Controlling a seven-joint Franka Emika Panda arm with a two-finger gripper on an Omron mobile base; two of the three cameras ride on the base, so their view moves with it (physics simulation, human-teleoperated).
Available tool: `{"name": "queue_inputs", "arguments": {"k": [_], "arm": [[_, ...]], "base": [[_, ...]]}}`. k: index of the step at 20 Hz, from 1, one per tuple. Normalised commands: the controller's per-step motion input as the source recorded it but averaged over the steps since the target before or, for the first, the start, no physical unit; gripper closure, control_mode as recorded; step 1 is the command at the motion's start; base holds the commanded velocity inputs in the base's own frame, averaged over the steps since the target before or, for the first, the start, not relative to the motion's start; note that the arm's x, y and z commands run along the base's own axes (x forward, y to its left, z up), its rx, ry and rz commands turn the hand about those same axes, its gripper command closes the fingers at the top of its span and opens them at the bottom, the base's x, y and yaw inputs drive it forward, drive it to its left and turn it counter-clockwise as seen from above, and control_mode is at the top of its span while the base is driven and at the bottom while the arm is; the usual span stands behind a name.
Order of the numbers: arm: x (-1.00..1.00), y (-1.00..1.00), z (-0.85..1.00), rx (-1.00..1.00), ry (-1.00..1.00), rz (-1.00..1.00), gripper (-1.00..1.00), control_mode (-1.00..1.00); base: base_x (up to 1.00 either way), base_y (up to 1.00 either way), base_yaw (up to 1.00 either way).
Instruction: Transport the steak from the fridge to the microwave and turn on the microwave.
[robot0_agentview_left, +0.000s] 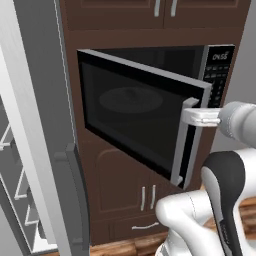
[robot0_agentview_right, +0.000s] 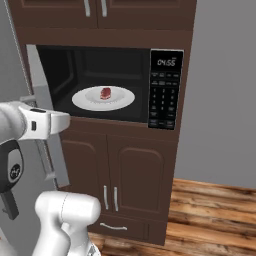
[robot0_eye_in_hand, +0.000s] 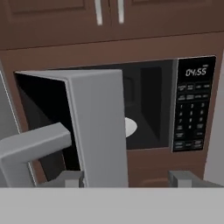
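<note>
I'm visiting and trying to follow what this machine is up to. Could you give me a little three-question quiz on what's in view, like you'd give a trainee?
1. True or false: the steak lies on the white plate inside the microwave.
2. How does the microwave door stand? A) shut B) swung partly open C) taken off
3. Fill in: the keypad display reads ____.

Key:
1. True.
2. B. The gripper is at the door's handle; whether it grips the handle cannot be told.
3. 04:55.

Kitchen, built-in microwave (robot0_agentview_right: 107, 85), wood cabinets (robot0_agentview_right: 120, 175), fridge (robot0_agentview_left: 45, 150)
</note>
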Motion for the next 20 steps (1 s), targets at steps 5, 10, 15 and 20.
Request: {"name": "queue_inputs", "arguments": {"k": [5,10,15,20], "arm": [[0.56,0.0,-0.39,0.07,-0.12,0.0,-1.0,-1.0],[0.57,0.0,-0.35,0.05,-0.12,0.0,-1.0,-1.0],[0.54,0.0,-0.24,0.01,-0.16,0.0,-1.0,-1.0],[0.59,0.0,-0.23,0.0,-0.12,0.0,-1.0,-1.0]], "base": [[0.0,0.0,0.0],[0.0,0.0,0.0],[0.0,0.0,0.0],[0.0,0.0,0.0]]}}
